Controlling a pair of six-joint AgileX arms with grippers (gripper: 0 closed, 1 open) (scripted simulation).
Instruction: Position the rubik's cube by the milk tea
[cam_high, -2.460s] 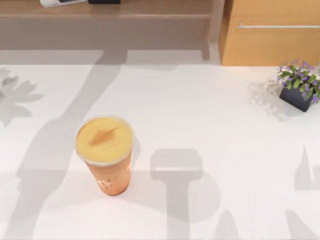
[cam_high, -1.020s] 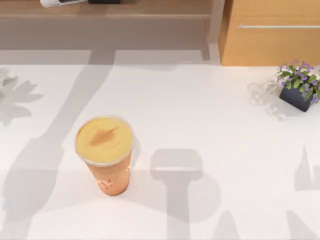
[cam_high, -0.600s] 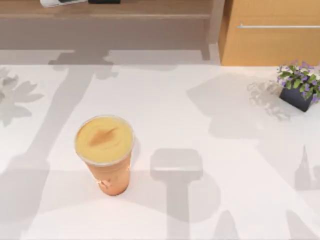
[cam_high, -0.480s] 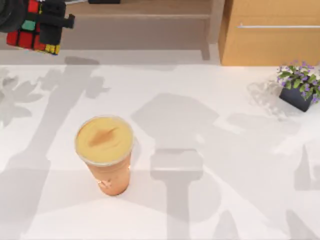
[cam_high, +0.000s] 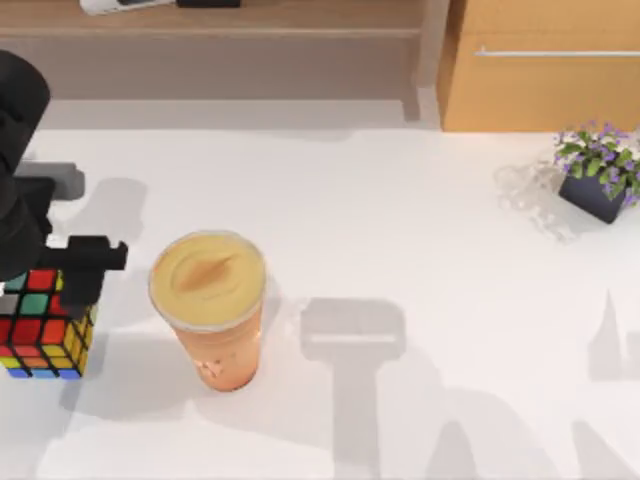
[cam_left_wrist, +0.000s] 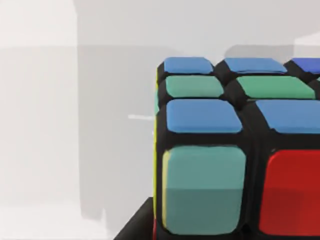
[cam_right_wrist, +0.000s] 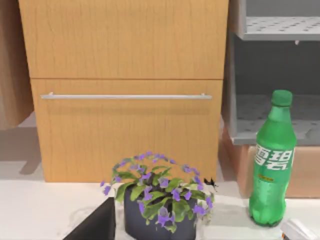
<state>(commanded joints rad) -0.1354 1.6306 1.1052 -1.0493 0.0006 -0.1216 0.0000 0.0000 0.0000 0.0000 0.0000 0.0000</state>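
Now left gripper grips rubik's cube beside milk tea

The left arm is matte black all over, a rounded, bulky casing that narrows toward its end effector, where flat, square-edged black fingers jut out like short bars, with a small grey block just behind them on the arm.

left arm: over table's left edge | left tool: clamped, holding load
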